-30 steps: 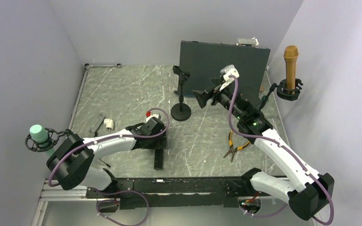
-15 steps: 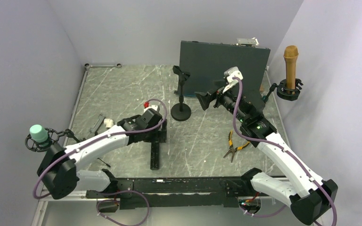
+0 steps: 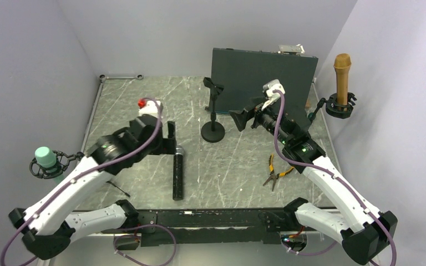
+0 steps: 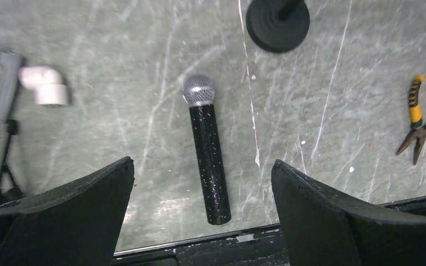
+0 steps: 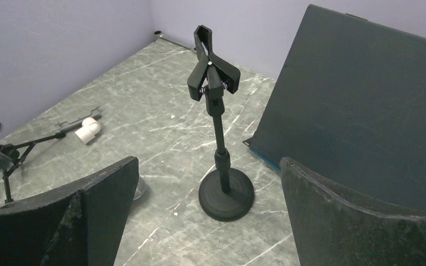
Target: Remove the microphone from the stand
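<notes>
The black microphone (image 3: 177,174) with a silver grille lies flat on the table, apart from the stand; it also shows in the left wrist view (image 4: 206,155). The black stand (image 3: 213,111) stands upright with its clip (image 5: 211,66) empty. My left gripper (image 3: 169,138) is open and empty, held high above the microphone, which shows between its jaws (image 4: 202,166). My right gripper (image 3: 241,117) is open and empty, right of the stand and facing it (image 5: 209,163).
A dark board (image 3: 263,77) leans behind the stand. Yellow-handled pliers (image 3: 277,172) lie at the right. A white pipe elbow (image 3: 127,145) and a small tripod lie at the left. A gold microphone (image 3: 342,72) and a green one (image 3: 45,158) sit in holders on the side walls.
My left gripper has risen and pulled back to the left, off the microphone, which lies on the table slightly further left. The right arm has barely moved.
</notes>
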Action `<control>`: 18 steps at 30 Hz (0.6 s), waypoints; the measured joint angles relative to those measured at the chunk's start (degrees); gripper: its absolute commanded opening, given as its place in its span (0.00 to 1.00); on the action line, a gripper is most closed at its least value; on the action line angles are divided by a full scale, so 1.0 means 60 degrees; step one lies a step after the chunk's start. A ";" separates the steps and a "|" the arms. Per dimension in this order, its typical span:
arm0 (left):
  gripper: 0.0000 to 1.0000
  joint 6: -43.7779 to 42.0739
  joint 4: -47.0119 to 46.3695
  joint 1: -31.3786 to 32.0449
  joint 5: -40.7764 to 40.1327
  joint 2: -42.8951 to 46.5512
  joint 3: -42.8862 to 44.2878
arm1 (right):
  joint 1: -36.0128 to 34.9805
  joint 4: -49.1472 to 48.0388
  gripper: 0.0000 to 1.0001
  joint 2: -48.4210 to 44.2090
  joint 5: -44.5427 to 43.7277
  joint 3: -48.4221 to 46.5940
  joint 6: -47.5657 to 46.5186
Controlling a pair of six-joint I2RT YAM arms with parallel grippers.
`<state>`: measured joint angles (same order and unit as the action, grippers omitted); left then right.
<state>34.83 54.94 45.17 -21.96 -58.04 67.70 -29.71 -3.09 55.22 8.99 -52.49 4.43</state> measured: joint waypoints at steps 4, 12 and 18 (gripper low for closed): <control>0.96 -0.0331 0.1191 0.0000 -0.0663 0.0583 0.1453 | 0.0000 0.0004 1.00 -0.0004 0.0007 0.0004 0.0098; 0.97 -0.0528 0.3989 0.0000 -0.2670 0.0699 0.4357 | 0.0000 0.0004 1.00 -0.0018 0.0047 0.0004 0.0200; 0.97 -0.0718 0.5198 -0.0168 -0.4462 0.1086 0.5227 | 0.0000 0.0004 1.00 -0.0018 0.0080 0.0011 0.0222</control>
<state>30.52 86.13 44.16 -48.73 -51.53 99.07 -29.71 -3.07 55.11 9.47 -52.42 5.76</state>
